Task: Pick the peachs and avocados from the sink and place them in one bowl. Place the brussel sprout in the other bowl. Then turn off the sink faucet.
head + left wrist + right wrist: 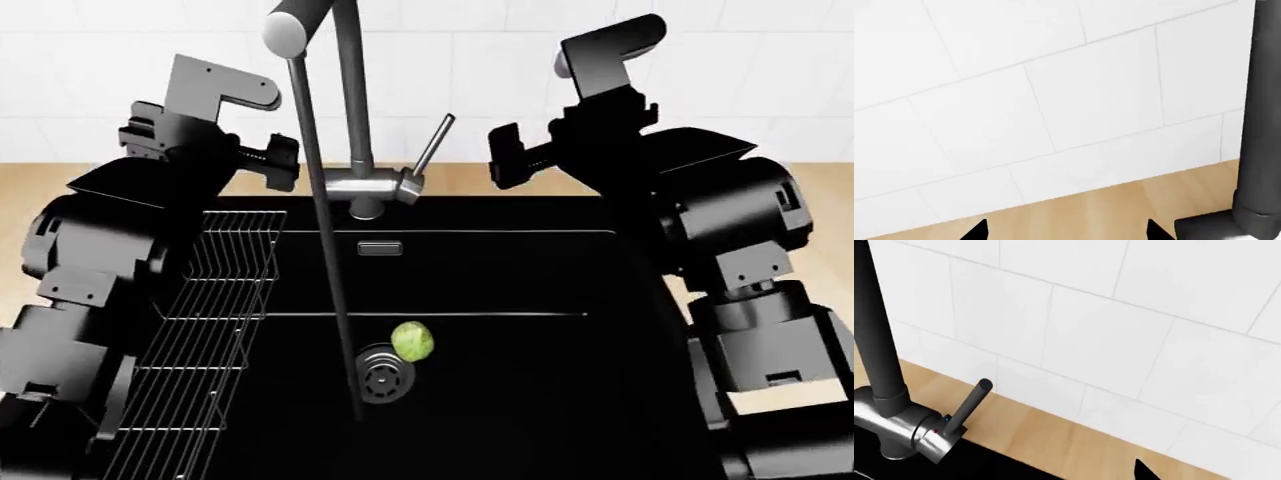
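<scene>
Sink (534, 400): a large black basin set into a light wooden desk (27, 180), filling most of the head view; both arms are raised at its back corners.
Brussel sprout (412, 341): a yellow-green leafy ball on the basin floor, touching the far right edge of the round steel drain (382, 372). Nothing covers it, and both grippers are well apart from it.
Wire rack (200, 350): a steel grid along the basin's left side, partly hidden by the left arm.
Sink faucet (358, 120): a tall steel tube rising from behind the basin at its middle. Its long spout (320, 250) reaches forward over the basin, crossing the view just left of the drain.
Lever handle (430, 145): thin and straight, slanting up to the right from the faucet body. In the right wrist view it (967, 407) stands up from the body, in front of the tiled wall (1121, 315).
Left gripper (274, 160): raised left of the faucet, near its tube; its two dark fingertips (977, 231) stand spread with nothing between them, pointing toward the wall and desk.
Right gripper (514, 155): raised right of the lever, near it but not touching. Only one fingertip (1144, 471) shows, so I cannot tell how its jaws stand.
Peaches, avocados, bowls: none in view.
</scene>
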You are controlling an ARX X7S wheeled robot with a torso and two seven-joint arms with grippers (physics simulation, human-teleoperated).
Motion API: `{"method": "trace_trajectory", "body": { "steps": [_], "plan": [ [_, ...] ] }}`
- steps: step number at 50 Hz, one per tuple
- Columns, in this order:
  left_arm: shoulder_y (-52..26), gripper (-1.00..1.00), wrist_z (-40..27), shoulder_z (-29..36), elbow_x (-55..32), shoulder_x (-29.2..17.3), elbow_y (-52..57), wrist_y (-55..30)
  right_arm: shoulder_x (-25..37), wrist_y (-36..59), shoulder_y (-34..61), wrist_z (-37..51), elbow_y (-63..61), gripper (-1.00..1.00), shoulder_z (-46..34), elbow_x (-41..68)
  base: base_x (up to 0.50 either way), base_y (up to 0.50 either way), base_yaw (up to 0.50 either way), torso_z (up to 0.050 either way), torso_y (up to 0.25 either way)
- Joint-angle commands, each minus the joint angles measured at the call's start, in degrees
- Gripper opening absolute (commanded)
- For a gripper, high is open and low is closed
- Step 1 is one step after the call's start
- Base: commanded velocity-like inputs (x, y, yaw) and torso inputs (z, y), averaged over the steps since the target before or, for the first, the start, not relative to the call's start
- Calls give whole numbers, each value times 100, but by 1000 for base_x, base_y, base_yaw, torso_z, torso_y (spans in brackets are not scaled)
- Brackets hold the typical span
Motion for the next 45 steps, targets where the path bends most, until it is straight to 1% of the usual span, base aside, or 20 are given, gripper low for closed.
{"method": "trace_trajectory", "body": {
  "steps": [1, 7, 14, 20, 26, 32, 36, 45],
  "plan": [
    [520, 100, 413, 289, -322, -297, 1389, -855, 439, 1035, -672, 37, -1589, 100, -180, 274, 0, 0, 0, 0, 0],
    [584, 100, 693, 481, -440, -278, 1533, -1036, 553, 1204, -851, -60, -1750, 100, -332, 344, 0, 0, 0, 0, 0],
    [722, 100, 872, 659, -515, -258, 1694, -1135, 658, 1350, -1046, -100, -1960, 100, -376, 446, 0, 0, 0, 0, 0],
    [773, 100, 1358, 764, -816, -496, 2482, -1260, 861, 1947, -1108, -34, -2630, 100, -331, 667, 0, 0, 0, 0, 0],
    [816, 100, 1939, 1193, -1027, -800, 3279, -1546, 1035, 2467, -1167, 5, -3202, 100, -339, 872, 0, 0, 0, 0, 0],
    [813, 100, 2164, 1346, -1064, -950, 3526, -1555, 1122, 2592, -1177, -2, -3295, 100, -404, 912, 0, 0, 0, 0, 0],
    [802, 100, 2250, 1477, -1052, -1137, 3759, -1678, 1156, 2641, -1128, 23, -3328, 100, -355, 929, 0, 0, 0, 0, 0],
    [820, 100, 2280, 1627, -1018, -1251, 3945, -1770, 1183, 2754, -1022, 105, -3507, 100, -224, 989, 0, 0, 0, 0, -247]
  ]
}}
